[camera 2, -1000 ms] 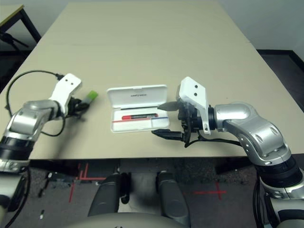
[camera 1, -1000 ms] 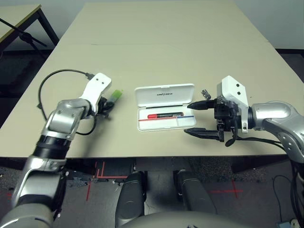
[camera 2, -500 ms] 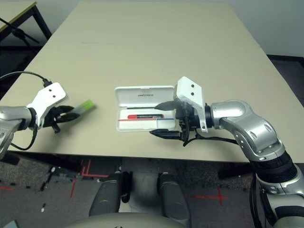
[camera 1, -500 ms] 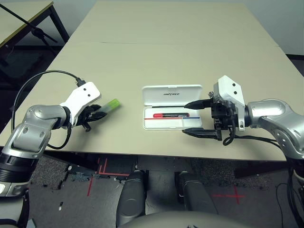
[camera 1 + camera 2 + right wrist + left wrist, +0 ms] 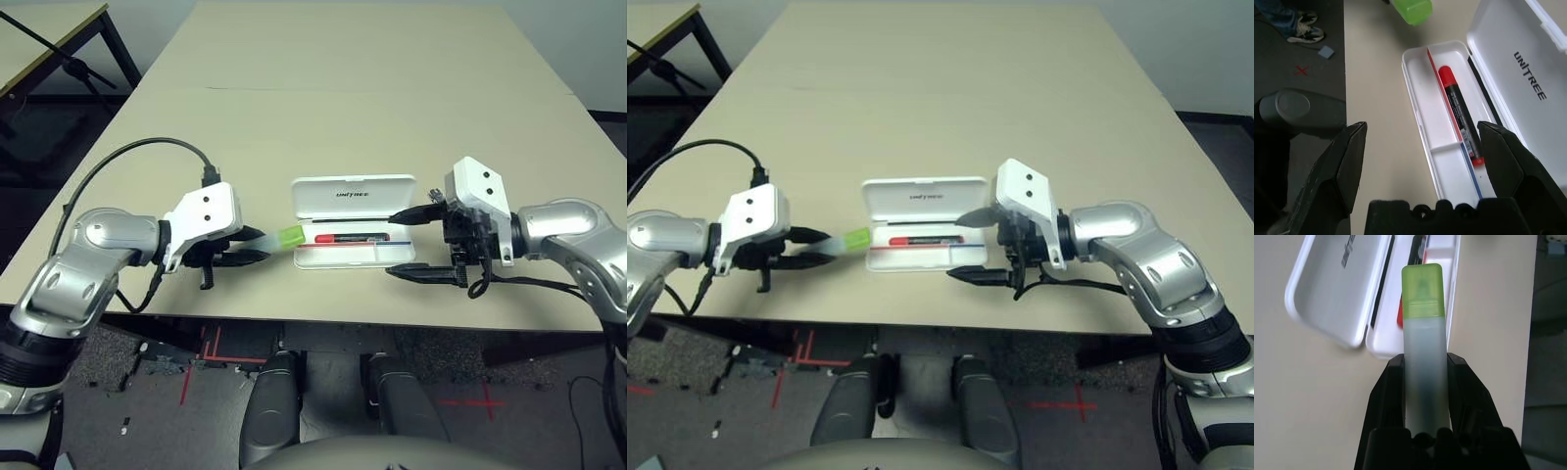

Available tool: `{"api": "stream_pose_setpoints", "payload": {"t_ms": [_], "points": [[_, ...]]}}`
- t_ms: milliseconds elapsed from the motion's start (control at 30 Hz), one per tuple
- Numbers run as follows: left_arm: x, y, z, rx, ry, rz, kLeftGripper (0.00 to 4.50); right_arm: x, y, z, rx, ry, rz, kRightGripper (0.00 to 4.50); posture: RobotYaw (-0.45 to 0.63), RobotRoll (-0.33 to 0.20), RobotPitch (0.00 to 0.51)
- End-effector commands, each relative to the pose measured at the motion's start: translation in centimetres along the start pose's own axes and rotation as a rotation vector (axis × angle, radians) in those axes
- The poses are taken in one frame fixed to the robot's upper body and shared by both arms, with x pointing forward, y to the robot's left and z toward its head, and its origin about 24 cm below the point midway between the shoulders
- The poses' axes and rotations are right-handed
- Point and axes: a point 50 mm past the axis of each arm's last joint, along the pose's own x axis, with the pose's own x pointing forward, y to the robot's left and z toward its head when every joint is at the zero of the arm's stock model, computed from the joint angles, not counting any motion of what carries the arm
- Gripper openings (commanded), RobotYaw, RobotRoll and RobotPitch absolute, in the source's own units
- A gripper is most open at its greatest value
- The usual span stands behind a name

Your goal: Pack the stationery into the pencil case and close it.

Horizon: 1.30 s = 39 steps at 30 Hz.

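The pencil case (image 5: 353, 193) lies open at mid-table, white, with its lettered lid flat behind the tray (image 5: 1422, 98). A black marker with red ends rests inside the tray. My left gripper (image 5: 257, 246) is shut on a flat white stick with a green end (image 5: 1423, 357). The stick's green cap (image 5: 290, 236) hangs just off the case's left edge. My right gripper (image 5: 407, 243) stands open at the case's right end, one finger on each side of the tray's corner. A tiny silver-black cylinder (image 5: 433, 197) peeks out behind the right wrist.
A black cable (image 5: 118, 171) loops from the left wrist over the table's left part. The beige table (image 5: 343, 88) stretches far behind the case. The front edge runs close below both grippers.
My left gripper has carried the green-ended stick rightwards, from well left of the case to its left edge. The right gripper has stayed open beside the case.
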Motion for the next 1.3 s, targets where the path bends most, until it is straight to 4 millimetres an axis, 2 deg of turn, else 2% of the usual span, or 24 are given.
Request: {"api": "stream_pose_setpoints", "payload": {"t_ms": [33,267,433,767,967,1300], "points": [[1.1,0.2,-0.1,0.013,0.005,-0.033,1.09,-0.7,-0.1,-0.3,-0.004,0.026,0.000,4.50,0.10,0.000,0.127],[4.4,0.2,1.1,0.054,-0.044,-0.130,1.09,-2.1,-0.2,-1.0,0.008,0.081,-0.025,4.50,0.07,0.000,0.134],[6.0,0.1,1.4,0.064,-0.049,-0.161,1.09,-2.4,-0.3,-1.3,0.015,0.093,-0.040,4.50,0.06,0.000,0.140],[8.8,-0.2,1.1,0.058,-0.045,-0.206,1.09,-2.7,-0.3,-1.5,0.021,0.105,-0.054,4.50,0.04,0.000,0.144],[9.9,-0.3,0.5,0.056,-0.032,-0.216,1.09,-2.6,-0.2,-1.5,0.021,0.106,-0.059,4.50,0.03,0.000,0.146],[10.1,-0.1,0.2,0.073,0.002,-0.208,1.09,-2.4,-0.1,-1.5,0.020,0.102,-0.064,4.50,0.03,0.000,0.146]]}}
